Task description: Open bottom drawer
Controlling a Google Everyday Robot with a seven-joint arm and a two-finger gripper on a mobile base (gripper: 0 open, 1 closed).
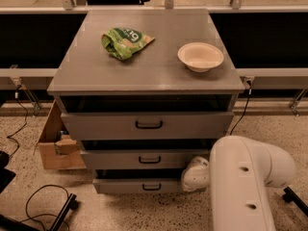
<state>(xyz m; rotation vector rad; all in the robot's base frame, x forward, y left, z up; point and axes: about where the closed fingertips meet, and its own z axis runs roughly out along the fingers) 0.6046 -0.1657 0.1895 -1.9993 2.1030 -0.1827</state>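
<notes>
Speckled flooring is surrounding a grey table [159, 73] that is carrying a green bag [124, 41] and a pale bowl [200, 57]. The bottom drawer [120, 186] is sitting lowest of three, with a dark gap showing above its front. The tool [195, 174], on the white arm [245, 177], is hanging at that drawer's right end; I cannot tell whether it is spread or pressed together.

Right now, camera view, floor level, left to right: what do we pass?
cardboard box → bottom drawer → gripper, at that drawer's right end → white arm
</notes>
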